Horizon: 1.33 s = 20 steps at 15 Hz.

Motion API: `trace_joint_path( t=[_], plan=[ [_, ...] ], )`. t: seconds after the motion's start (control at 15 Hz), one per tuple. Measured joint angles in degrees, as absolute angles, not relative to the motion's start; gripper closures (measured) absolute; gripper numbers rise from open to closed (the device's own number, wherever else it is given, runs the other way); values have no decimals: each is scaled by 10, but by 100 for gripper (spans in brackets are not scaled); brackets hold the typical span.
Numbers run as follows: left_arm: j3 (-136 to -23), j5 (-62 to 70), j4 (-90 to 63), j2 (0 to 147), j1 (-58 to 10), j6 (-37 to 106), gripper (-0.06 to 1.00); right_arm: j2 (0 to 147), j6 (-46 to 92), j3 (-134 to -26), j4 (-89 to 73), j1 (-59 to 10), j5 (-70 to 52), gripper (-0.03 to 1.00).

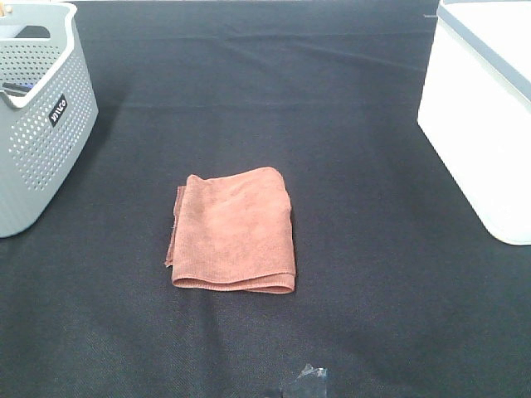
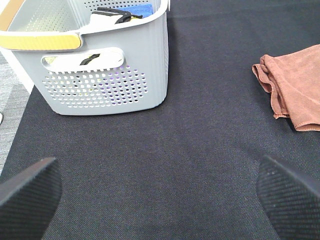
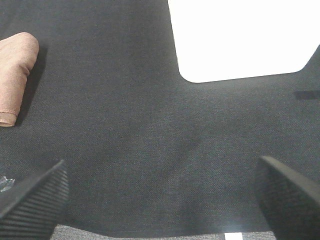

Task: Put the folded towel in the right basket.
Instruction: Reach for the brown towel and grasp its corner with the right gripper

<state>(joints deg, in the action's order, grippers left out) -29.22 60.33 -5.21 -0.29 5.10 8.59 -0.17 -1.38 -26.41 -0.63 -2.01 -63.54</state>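
Left claw [image 2: 160, 192]: fingers spread wide, empty, over bare desk [image 1: 365, 282]; grey left basket [image 2: 105, 65] and folded towel [image 1: 235, 232] lie ahead of it. Right claw [image 3: 162, 197]: spread wide, empty, towel to one side, white right basket [image 1: 481, 133] to the other. Towel flat mid-desk, well apart from both baskets. Task not begun.

Risks:
- pinch takes top layer only: fold opens on lift
- low carry: hanging edge snags right basket rim
- delivery to left basket, which holds items

Right basket interior overexposed; contents cannot be told.
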Motion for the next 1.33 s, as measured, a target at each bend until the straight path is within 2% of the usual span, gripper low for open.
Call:
trace_joint_path(
  t=[1.0,1.13,1.33],
  plan=[
    [-292,603,-52,-3,51,86,-5,3,-14,-264,-4,-20,-634,0],
    [-292,603,-52,-3,51,86,-5,73,-14,-285,-7,-20,-604,1],
    [-292,603,-52,-3,51,86,-5,347,0,-402,-99,-20,-567,1]
  ],
)
